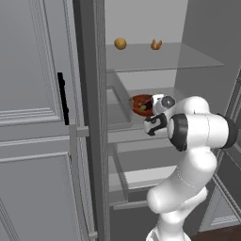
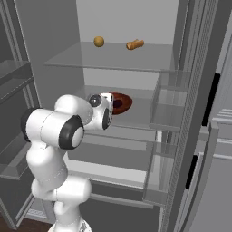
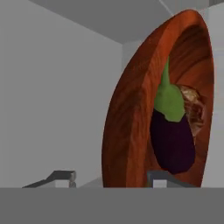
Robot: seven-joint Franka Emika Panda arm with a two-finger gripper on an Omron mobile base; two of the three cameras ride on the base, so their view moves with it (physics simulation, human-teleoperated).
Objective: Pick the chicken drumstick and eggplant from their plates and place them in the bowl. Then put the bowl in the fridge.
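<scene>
The red-brown bowl (image 1: 140, 100) (image 2: 122, 103) rests on the middle glass shelf of the open fridge (image 1: 164, 59). Inside the bowl (image 3: 127, 122) lie the dark purple eggplant (image 3: 173, 142) with its green cap and, behind it, the brownish chicken drumstick (image 3: 195, 109). My gripper (image 3: 113, 177) is at the bowl's near rim, one fingertip (image 3: 65, 176) outside the wall with a gap and the other inside by the eggplant. The jaws stand apart and open. The plates are out of view.
On the upper glass shelf sit an orange round fruit (image 1: 120, 43) (image 2: 99, 41) and a small tan pastry (image 1: 156, 44) (image 2: 135, 44). The grey fridge door (image 1: 33, 117) stands open to the left. Door bins (image 2: 170, 108) flank the right, with drawers below.
</scene>
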